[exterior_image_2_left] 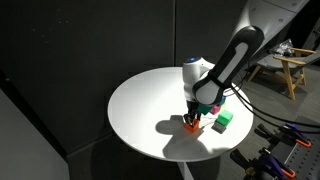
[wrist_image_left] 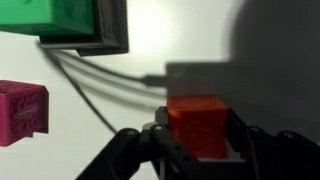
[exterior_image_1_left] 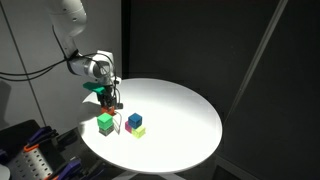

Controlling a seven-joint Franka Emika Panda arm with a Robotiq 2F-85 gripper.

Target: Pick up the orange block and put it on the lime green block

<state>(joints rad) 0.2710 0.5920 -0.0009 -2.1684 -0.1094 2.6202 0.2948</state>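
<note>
My claw [wrist_image_left: 198, 138] is shut around the small orange-red cube [wrist_image_left: 197, 120], which appears to rest on the round white table [exterior_image_1_left: 180, 110], near the saturated green cube [exterior_image_1_left: 105, 123]. I judge the hold is only at my fingertips, so the cube may twist or slip as I lift. A crooked release would topple it.

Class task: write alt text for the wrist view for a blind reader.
The fingers are shut on an orange block on the white table. A magenta cube sits left, and a green block fills the top-left corner.
</note>
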